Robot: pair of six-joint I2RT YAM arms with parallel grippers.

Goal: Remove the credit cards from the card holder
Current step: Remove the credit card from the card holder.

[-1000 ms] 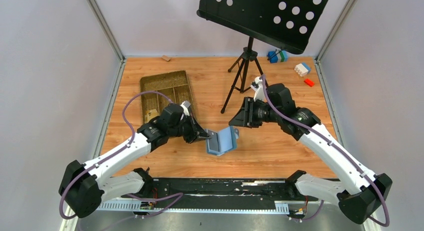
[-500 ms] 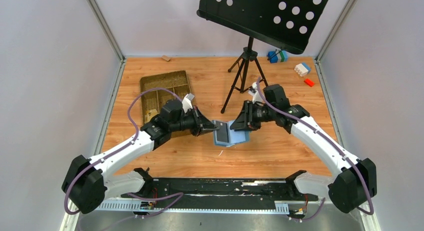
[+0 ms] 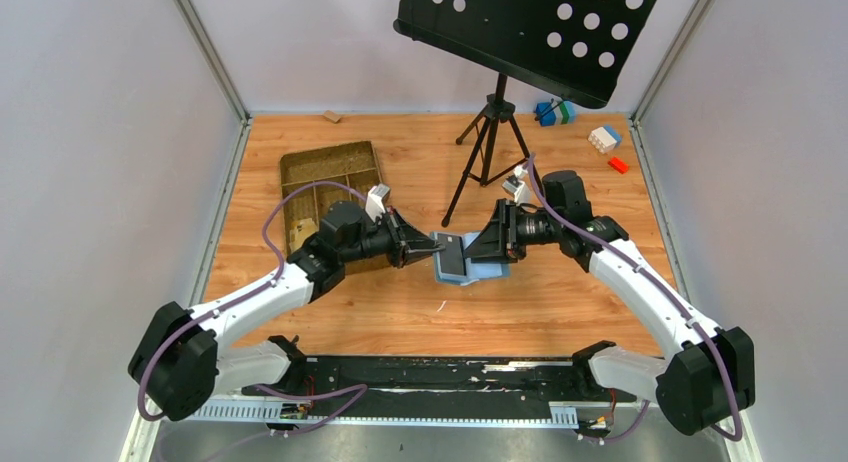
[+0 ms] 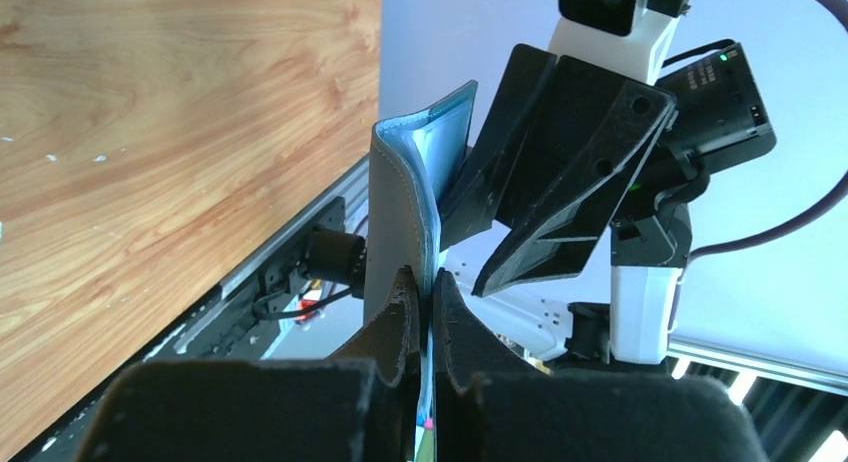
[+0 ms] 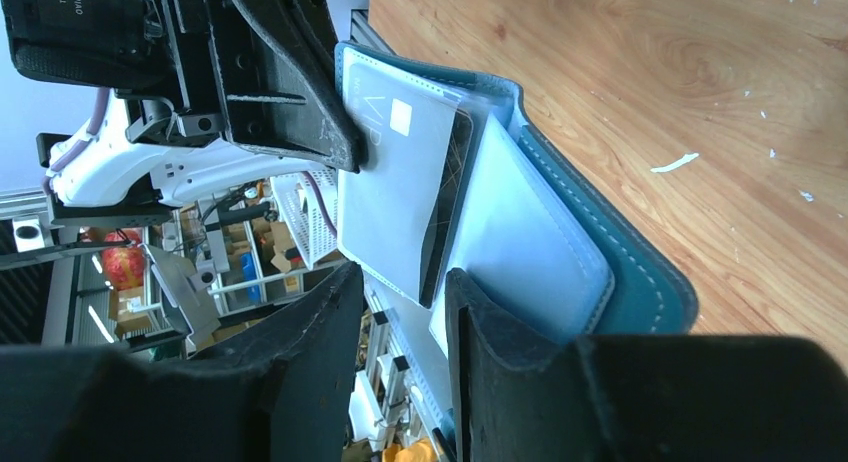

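Pinching the card holder (image 3: pixel 488 273) by one edge, the left gripper (image 3: pixel 436 250) is clamped tight on it. The holder is held up above the middle of the table (image 3: pixel 560 312).

Left wrist view: both fingers meet on the grey outer flap. The holder stands on edge, folded partly open, with pale blue lining showing at the top. The cards do not show from here, and the right arm's black fingers fill the space just past the flap.

Right wrist view supplies what that one lacks. The credit cards (image 5: pixel 395 197) stick partway out of the holder's inner pocket, a silvery grey face with a small pale square on top and a dark edge of a second card under it. The right gripper (image 5: pixel 402 282) has its jaws part open, one finger on either side of the cards' near corner. Contact cannot be told.

Top view: the grippers meet nose to nose, the left coming from 9 o'clock and the right from 3 o'clock.

Around the holder:
- Brown tray (image 3: pixel 330 152) at 10 o'clock, its near end under the left arm's cable.
- Music stand (image 3: pixel 490 147) at 12 o'clock, with its black desk overhanging the far edge.
- Toy blocks (image 3: pixel 604 138) at 2 o'clock.
- Small wooden block (image 3: pixel 331 116) at 11 o'clock.
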